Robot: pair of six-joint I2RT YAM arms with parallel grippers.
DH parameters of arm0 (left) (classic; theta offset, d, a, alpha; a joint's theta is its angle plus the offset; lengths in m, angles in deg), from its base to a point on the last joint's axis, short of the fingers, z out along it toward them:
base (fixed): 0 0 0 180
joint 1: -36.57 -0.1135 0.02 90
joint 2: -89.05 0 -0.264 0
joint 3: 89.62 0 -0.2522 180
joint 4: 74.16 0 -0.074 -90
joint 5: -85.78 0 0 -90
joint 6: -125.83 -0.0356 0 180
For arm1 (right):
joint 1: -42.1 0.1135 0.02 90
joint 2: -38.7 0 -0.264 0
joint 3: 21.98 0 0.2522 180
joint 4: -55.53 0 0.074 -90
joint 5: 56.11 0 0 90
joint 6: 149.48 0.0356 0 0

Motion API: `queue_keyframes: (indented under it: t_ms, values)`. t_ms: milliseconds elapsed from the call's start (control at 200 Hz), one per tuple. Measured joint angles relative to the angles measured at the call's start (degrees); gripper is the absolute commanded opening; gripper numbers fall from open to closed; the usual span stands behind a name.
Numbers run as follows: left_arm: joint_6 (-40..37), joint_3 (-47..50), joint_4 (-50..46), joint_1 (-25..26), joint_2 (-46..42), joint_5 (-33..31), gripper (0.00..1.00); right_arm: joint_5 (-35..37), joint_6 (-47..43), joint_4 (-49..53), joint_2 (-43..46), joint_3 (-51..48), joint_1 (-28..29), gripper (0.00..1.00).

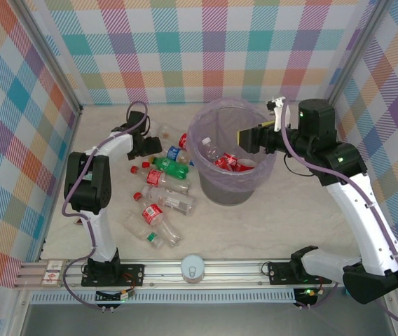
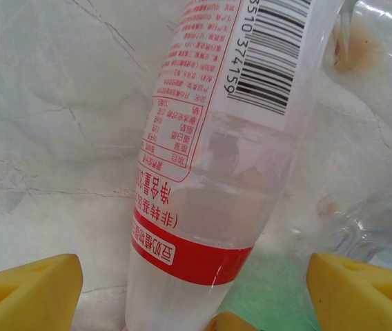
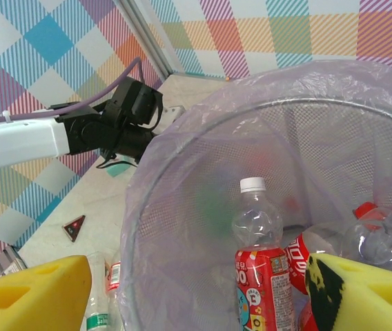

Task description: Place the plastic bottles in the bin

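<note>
Plastic bottles [image 1: 165, 179] lie on their sides on the table [image 1: 269, 231] left of the bin [image 1: 220, 192]. You can count about eight, pointing in mixed directions, and at least three more sit in the bin, including a white-capped bottle [image 3: 258, 234] standing upright. Your left gripper [image 2: 196, 293] is spread wide around one clear red-labelled bottle [image 2: 210, 172], whose long axis runs away from the wrist, touching neither finger. Your right gripper [image 3: 196, 293] hangs wide open over the bin, holding nothing.
</note>
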Motion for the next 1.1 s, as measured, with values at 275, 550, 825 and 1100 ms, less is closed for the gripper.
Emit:
queue_keyframes:
  t_ms: [275, 550, 825, 1100]
  values:
    - [-0.09, -0.74, -0.09, 0.0, 1.42, -0.24, 0.75, 0.09, 0.02, -0.02, -0.02, -1.79, -0.81, 0.81]
    - [-0.09, -2.08, -0.31, 0.0, 5.33, -0.79, 0.66, 0.09, 0.02, -0.07, 0.5, -2.89, -1.6, 0.82]
    - [-0.11, -2.1, -0.5, 0.0, 5.55, -2.73, 0.48, 0.17, 0.15, 0.15, 3.15, -5.6, -1.99, 0.83]
    - [-0.46, -1.42, -0.17, 0.0, 3.56, -4.87, 0.39, 0.2, 1.53, -0.02, 4.15, -7.19, -2.34, 0.82]
